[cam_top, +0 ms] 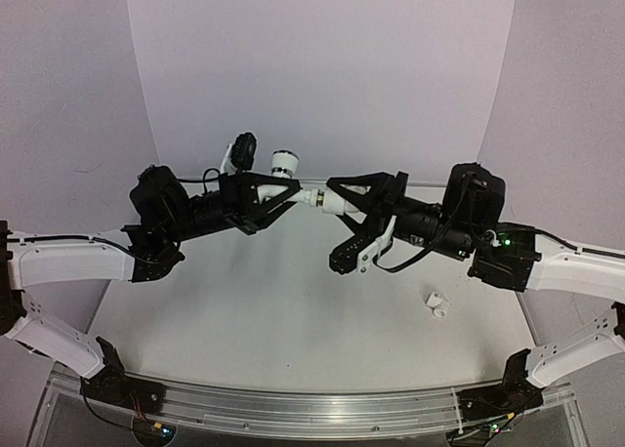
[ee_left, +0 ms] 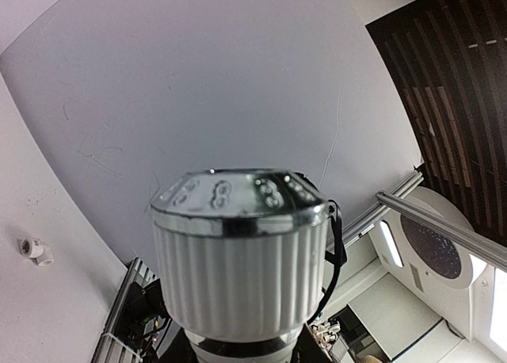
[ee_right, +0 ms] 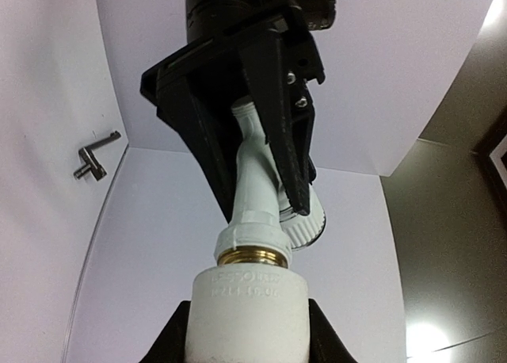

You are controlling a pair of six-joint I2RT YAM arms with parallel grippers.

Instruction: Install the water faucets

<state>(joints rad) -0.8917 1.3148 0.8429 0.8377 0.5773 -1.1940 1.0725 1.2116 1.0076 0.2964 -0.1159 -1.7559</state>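
Note:
My left gripper is shut on a white faucet body, held in mid-air above the table. Its ribbed round knob points up and fills the left wrist view. My right gripper is shut on a short white tubular fitting. The two parts meet end to end, with a brass thread showing between the faucet's collar and the fitting. In the right wrist view the left gripper's black fingers clamp the faucet body from both sides. A second small white part lies on the table at the right.
A dark metal crank-shaped bar lies at the left in the right wrist view. The white table has a curved white backdrop behind it and a metal rail along the near edge. The loose white part also shows in the left wrist view.

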